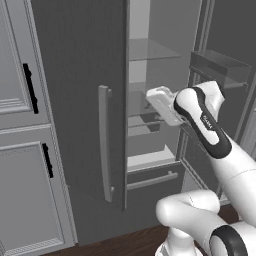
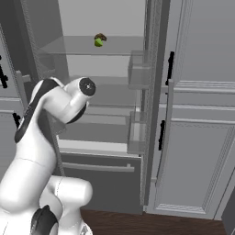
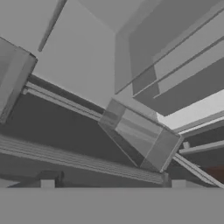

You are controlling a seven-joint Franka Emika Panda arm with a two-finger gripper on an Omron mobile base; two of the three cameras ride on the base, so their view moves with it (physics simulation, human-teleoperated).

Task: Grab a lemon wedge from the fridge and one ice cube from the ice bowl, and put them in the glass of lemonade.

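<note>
In the left base view the tall dark grey fridge [image 1: 80, 100] takes up the middle of the frame, its left door swung open with a long light grey vertical handle [image 1: 104, 142] down the centre. To the right of that handle the pale grey inside is open to view, with clear shelves [image 1: 150, 50] stacked one over another. The white arm's hand reaches in at centre right of the frame, level with the middle shelves; the pincer [image 1: 150, 98] itself points away from the camera into the compartment, and I cannot tell whether its tips stand wide or narrow. Nothing can be seen held.

In the right base view the arm fills the lower left, its wrist at left of centre. The tiny yellow-green lemon wedge [image 2: 99, 40] sits on the top clear shelf, in the upper middle of the frame, beside or under something small and dark that is too small to name. So the wedge lies up and to the right of the wrist in this frame, a shelf or more higher than where the hand works now. Its long axis is too small to read.

The hand view looks along tilted shelf edges and a clear door bin [image 3: 140, 135] at centre.

Judged from this, the coming move must raise the hand to the top shelf level.
</note>
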